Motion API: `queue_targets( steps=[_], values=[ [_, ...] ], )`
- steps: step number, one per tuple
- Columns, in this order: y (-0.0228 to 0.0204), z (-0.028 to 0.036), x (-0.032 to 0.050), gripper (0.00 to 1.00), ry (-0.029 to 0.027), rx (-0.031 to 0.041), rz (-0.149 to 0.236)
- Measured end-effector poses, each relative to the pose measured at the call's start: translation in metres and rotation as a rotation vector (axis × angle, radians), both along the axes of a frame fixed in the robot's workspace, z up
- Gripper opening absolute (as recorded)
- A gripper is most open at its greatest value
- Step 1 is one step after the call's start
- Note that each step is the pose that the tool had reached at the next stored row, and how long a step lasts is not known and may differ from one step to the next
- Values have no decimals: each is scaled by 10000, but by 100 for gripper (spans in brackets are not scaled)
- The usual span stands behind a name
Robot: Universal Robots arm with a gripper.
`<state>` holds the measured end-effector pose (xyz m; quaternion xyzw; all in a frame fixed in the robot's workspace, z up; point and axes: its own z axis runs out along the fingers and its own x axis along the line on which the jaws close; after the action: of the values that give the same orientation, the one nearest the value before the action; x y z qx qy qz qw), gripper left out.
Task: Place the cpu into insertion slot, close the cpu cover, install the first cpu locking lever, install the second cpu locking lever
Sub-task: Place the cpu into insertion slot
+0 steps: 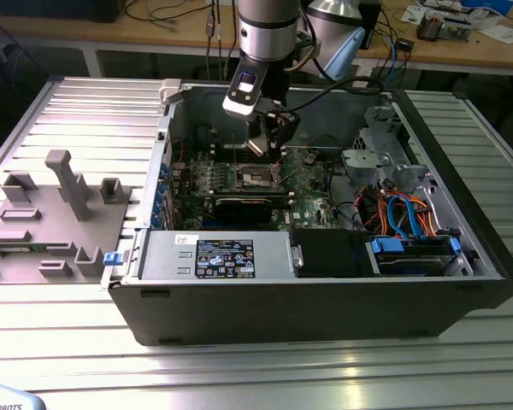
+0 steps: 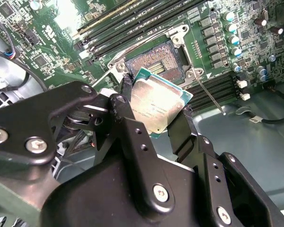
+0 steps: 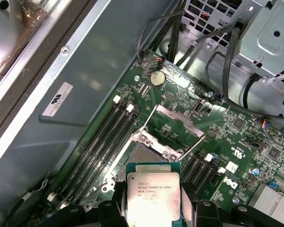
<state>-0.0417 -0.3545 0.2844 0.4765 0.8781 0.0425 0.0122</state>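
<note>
1. second wrist view: black fingers (image 2: 132, 127) clamped on two opposite edges of the cpu (image 2: 158, 101), silvery top facing the camera.
2. cpu held tilted just above the insertion slot (image 2: 156, 61), not seated; brownish contact field bare.
3. first wrist view: cpu cover (image 3: 173, 112) swung up open on the far side of the slot.
4. exterior view: gripper (image 1: 269, 141) low inside the open computer case (image 1: 325, 299), over the green board (image 1: 308, 184).

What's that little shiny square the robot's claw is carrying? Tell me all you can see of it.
The cpu is a flat square chip with a silvery metal top bearing fine print and a green rim. The gripper pinches it by two opposite edges, holding it clear of the board, close to the bare insertion slot, not yet seated.
</note>
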Motion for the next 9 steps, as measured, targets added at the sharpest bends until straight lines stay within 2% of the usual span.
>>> queue_targets(
  steps=[9],
  values=[
    [0,0,0,55,0,0,-330]
  ],
)
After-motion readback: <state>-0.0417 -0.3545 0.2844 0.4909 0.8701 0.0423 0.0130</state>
